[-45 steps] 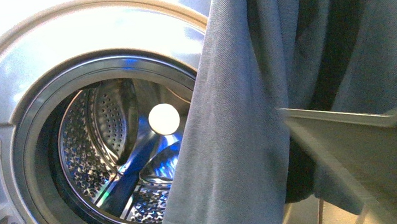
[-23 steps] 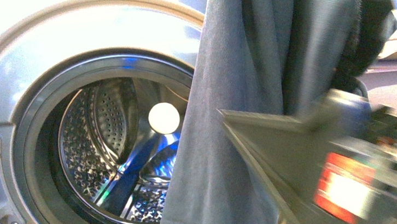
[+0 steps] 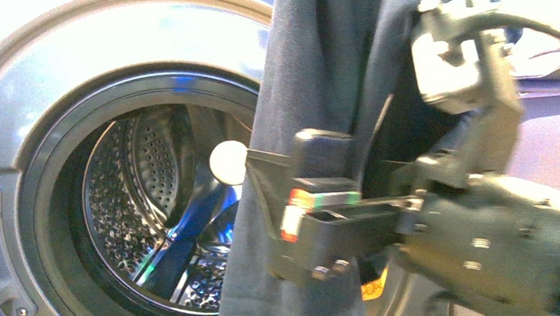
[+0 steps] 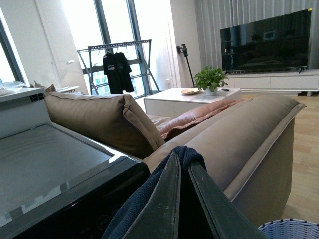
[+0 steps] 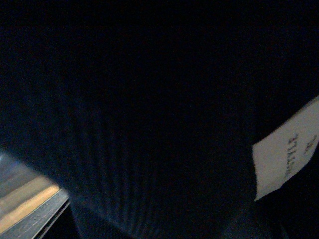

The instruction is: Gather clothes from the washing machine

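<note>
Slate-grey clothes (image 3: 307,70) hanging outside washing machine (image 3: 40,111), pinched tight in left gripper (image 4: 182,159) jaws. Right gripper (image 3: 287,180) against the cloth; jaws perhaps gripping, cannot tell. Extraction step; next, needs carrying clear toward basket (image 4: 294,230).

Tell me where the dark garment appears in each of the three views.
Front: the garment hangs down the middle, before the washing machine.
Left wrist: low in the picture, pinched in the left gripper.
Right wrist: fills nearly the whole picture.
Shared landmark: the washing machine, front and left wrist.
</note>
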Motion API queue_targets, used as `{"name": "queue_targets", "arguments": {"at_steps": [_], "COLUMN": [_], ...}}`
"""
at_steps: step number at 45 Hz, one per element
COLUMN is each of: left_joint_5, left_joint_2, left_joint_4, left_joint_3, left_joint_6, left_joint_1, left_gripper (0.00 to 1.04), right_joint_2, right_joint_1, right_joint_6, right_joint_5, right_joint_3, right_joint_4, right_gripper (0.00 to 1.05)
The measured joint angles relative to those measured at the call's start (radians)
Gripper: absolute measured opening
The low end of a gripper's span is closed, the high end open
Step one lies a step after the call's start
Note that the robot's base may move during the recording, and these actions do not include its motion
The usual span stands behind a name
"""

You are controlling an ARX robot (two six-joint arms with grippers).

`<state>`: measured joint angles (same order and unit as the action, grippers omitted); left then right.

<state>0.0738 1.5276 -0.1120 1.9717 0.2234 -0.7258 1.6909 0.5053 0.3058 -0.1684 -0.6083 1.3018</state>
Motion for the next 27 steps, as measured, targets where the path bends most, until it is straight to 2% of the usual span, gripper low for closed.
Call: {"name": "queue_targets", "arguments": {"at_steps": [4,13,17,27], "left_joint_5": [0.000,0.000,0.000,0.001], "left_joint_2": [0.000,0.000,0.000,0.000], "left_joint_4": [0.000,0.000,0.000,0.000], "left_joint_3": [0.000,0.000,0.000,0.005], "left_joint_6": [0.000,0.000,0.000,0.000], "left_joint_1": [0.000,0.000,0.000,0.000], "left_gripper": [0.05,0.05,0.05,0.05], "right_joint_2": [0.010,0.017,0.013,-0.090], "right_joint_1": [0.000,-0.020,-0.032,-0.068], "right_joint_6": [0.010,0.013,0.017,0.034], "right_joint_5": [0.069,0.170,0.172,0.164], "right_joint_3": [-0.017,-0.022,-0.022,0.005], "right_joint_4": [-0.030,-0.035,-0.025,-0.032], "right_gripper": [0.96,0.73,0.59,0.16]}}
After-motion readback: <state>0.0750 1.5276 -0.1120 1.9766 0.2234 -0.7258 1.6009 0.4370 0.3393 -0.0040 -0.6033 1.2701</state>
